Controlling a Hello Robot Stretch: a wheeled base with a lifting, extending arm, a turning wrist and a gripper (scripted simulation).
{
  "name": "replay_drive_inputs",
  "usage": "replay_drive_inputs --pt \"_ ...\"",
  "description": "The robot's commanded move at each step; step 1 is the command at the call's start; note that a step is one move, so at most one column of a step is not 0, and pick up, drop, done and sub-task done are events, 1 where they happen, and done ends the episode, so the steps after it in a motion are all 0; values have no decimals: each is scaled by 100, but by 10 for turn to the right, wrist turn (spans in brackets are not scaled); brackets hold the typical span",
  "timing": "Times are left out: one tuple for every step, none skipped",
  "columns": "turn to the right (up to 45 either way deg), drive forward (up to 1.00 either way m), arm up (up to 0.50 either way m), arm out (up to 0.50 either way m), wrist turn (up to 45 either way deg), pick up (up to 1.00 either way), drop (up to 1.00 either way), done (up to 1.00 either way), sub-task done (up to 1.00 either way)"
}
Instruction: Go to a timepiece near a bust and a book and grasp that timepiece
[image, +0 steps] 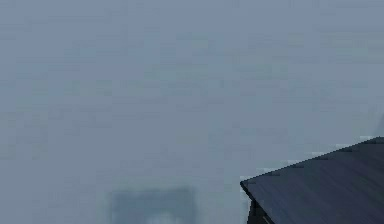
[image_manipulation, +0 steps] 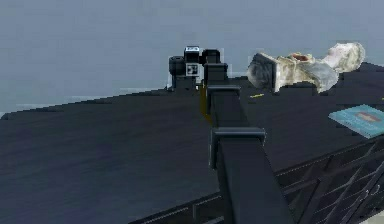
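Arm (image_manipulation: 240, 165) spans the table (image_manipulation: 100, 140) to its far edge, where my wrist and gripper sit left of the pale bust (image_manipulation: 295, 68), book (image_manipulation: 362, 120) at the right edge; I can't tell the gripper's grip or whether it holds anything.

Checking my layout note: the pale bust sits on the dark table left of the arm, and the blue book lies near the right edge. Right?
One slip: in the arm side view the pale bust sits on the dark table right of the arm, not left. The blue book does lie near the right edge.
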Motion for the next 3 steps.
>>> replay_drive_inputs --pt "0 0 0 0 330 0 0 0 0" --pt "0 0 0 0 0 100 0 0 0" --pt "0 0 0 0 0 0 0 100 0"
